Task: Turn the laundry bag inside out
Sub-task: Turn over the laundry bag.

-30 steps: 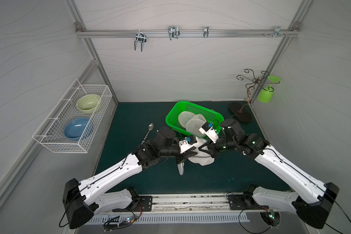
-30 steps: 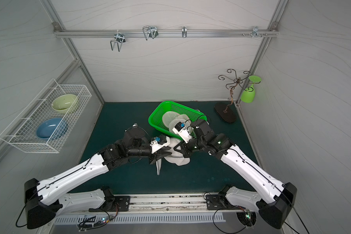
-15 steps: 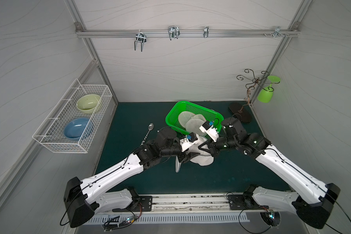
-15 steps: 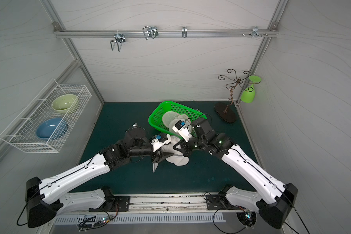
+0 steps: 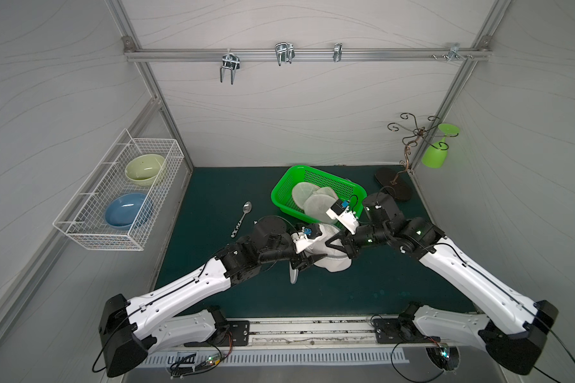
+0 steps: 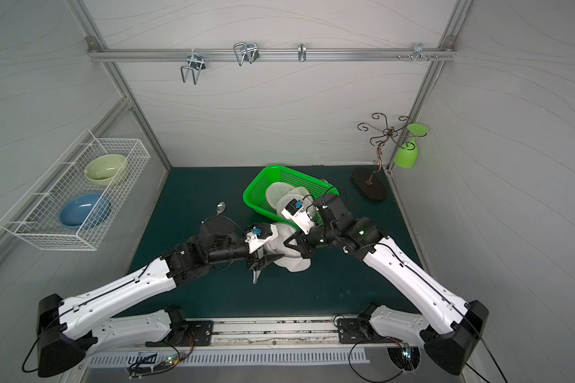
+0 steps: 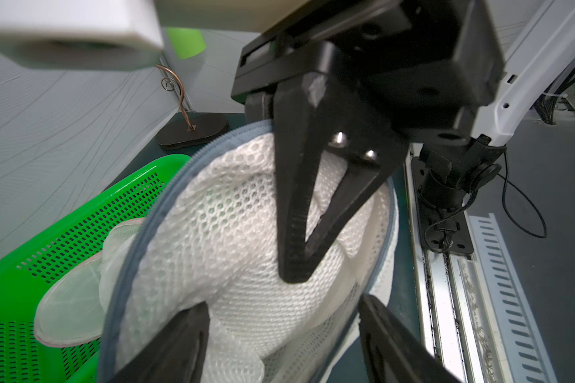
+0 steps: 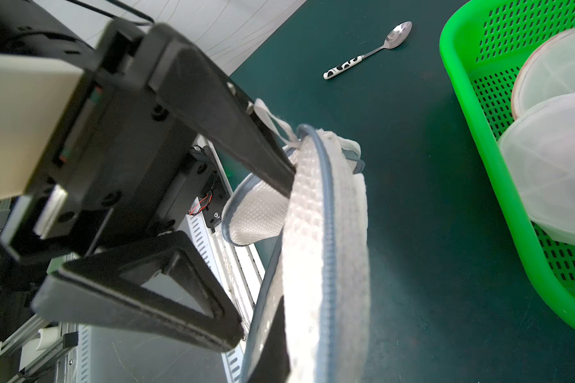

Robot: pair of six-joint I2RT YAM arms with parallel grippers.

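The laundry bag (image 5: pixel 337 262) (image 6: pixel 294 262) is white mesh with a grey-blue zip rim, held up mid-table between both arms. My right gripper (image 5: pixel 331 246) (image 6: pixel 287 245) is shut on the bag's mesh wall; in the left wrist view its joined tips (image 7: pixel 292 272) press into the mesh (image 7: pixel 219 232). In the right wrist view the rim (image 8: pixel 326 232) runs past my right gripper (image 8: pixel 289 351). My left gripper (image 5: pixel 311 261) (image 6: pixel 269 261) (image 7: pixel 283 345) is open. One finger (image 8: pixel 259 156) reaches into the bag's mouth. The other finger (image 8: pixel 146 298) is outside it.
A green basket (image 5: pixel 281 189) with more mesh bags stands just behind the bag. A spoon (image 5: pixel 243 215) lies to the left. A wire rack (image 5: pixel 80 228) with two bowls hangs on the left wall. A hook stand (image 5: pixel 392 187) with a green glass stands back right.
My left gripper has opened and let go of the bag's edge. The right gripper stays shut on the bag and has barely moved.
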